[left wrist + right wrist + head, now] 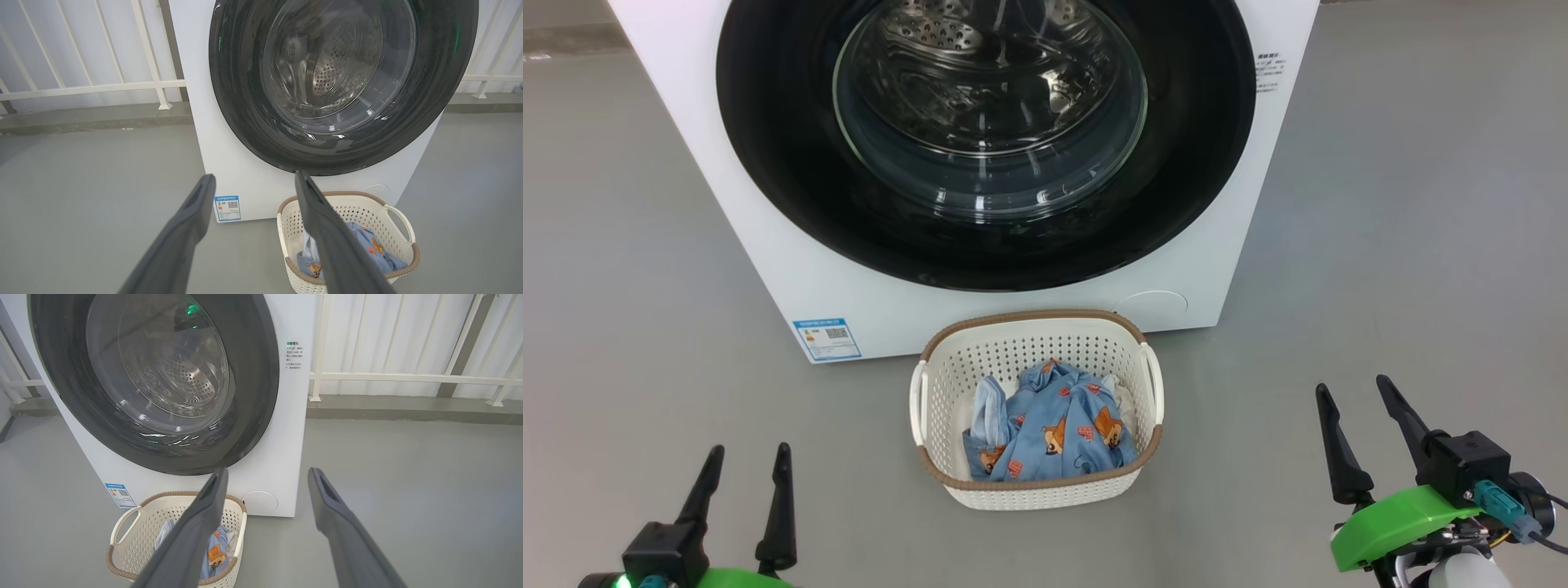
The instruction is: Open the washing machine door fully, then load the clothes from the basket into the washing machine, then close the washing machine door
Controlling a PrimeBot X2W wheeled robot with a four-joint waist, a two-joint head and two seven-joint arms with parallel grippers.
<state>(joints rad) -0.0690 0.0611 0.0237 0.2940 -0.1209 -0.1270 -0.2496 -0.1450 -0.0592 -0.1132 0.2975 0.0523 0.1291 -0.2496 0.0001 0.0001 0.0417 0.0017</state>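
Two pincers hang low over the grey floor (645, 245), both spread wide and empty. The left pincer (751, 447) is nearest at the left and the right pincer (1351, 382) is at the right, each well apart from the basket (1029, 351) between them.

The basket stands on the floor just in front of the washer (768, 278). It is a small cream plastic tub with perforated walls, a brown woven-look rim and a loop handle on each side. It looks light and fairly stiff, and would probably slide on the smooth floor if nudged.

The clothes (1054, 429) lie crumpled in its bottom: soft light-blue fabric printed with orange bears, plus some white cloth. They should be light and limp, likely to drape and trail. A pinch on a raised fold at the top of the heap seems the best hold.

Beyond, the door (768, 147) sits shut. It is a wide glossy black ring around bulging clear glass, with the holed steel drum behind. The ring looks hard and slick. No handle is plain, so I cannot tell where to hook it.

A blue sticker (827, 338) and a round hatch (1152, 302) mark the washer's lower front.
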